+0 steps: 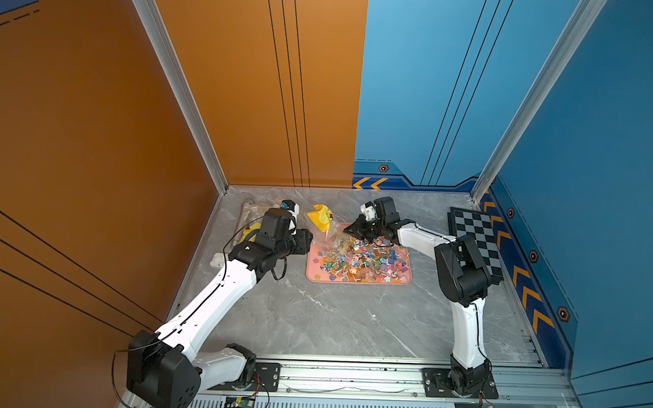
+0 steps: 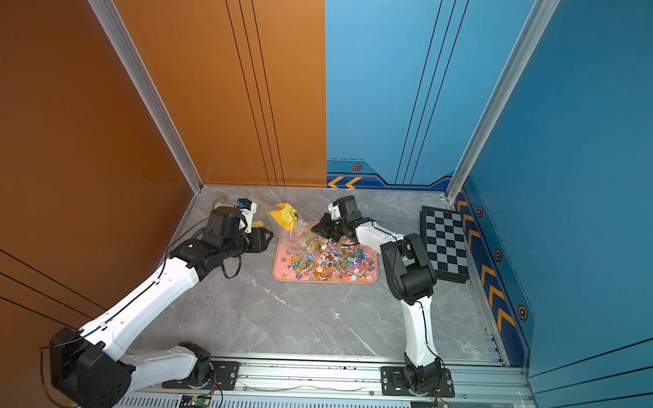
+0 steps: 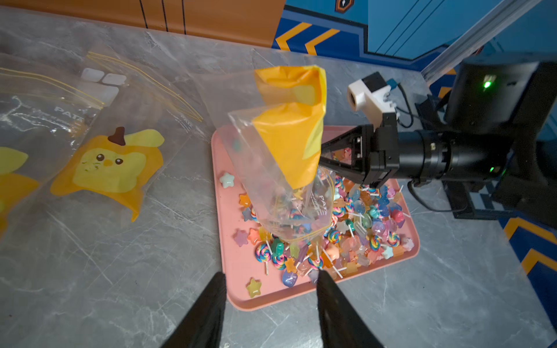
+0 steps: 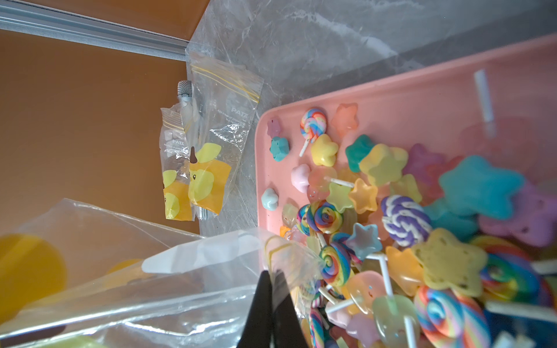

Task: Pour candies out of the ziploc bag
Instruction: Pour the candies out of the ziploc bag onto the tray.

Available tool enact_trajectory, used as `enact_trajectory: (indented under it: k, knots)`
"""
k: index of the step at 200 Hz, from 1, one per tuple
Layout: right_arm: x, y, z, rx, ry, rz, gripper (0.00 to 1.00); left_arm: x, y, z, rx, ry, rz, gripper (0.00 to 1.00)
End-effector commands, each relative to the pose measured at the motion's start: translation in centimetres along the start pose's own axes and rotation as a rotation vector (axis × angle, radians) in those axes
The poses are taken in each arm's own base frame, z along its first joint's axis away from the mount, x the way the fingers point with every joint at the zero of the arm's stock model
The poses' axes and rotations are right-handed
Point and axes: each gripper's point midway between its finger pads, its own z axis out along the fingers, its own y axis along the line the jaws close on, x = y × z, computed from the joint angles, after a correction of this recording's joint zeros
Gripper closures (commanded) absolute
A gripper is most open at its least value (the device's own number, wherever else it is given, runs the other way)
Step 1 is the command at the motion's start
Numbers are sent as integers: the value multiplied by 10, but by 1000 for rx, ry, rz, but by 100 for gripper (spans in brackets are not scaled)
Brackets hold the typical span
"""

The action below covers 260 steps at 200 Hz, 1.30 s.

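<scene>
Now pinches ziploc bag in right pincer, long axis near upright, mouth down on candies; holds left pincer open.

The candies, tiny multicoloured stars and swirl lollipops on white sticks, are piled loose in the pink tray. The clear ziploc bag with the yellow print hangs mouth-down right over the pile. Might be a few sweets in its mouth, hard to tell through the plastic.
</scene>
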Motion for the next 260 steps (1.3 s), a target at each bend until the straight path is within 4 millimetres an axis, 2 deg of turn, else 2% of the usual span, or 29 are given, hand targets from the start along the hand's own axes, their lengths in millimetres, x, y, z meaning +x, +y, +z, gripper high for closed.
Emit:
enact_trajectory:
  k: [1,28,58,65,103,142,192,230,260]
  knots:
    - [1,2,-3,-2,-15,-19,100,-14,1,-7,57,-73,-55,42]
    - [3,4,-4,-8,-11,-22,100,-24,0,-2,100,-85,-90,38]
    - [4,7,-5,-13,-9,-30,100,-23,-3,10,146,-66,-135,36]
    - [4,7,-5,-13,-8,-32,100,-31,-8,10,172,-97,-135,36]
    - [5,10,-7,-14,-8,-43,100,-39,-14,18,209,-114,-146,30]
    - [9,16,-7,-22,-1,-55,100,-41,-6,36,197,-103,-187,29]
    - [16,21,-5,-19,15,-80,100,-38,-5,57,214,-86,-219,32]
    - [15,20,-6,-13,9,-73,100,-34,-6,59,226,-76,-234,58]
    - [16,22,-6,-17,11,-75,100,-40,-4,54,211,-96,-214,92]
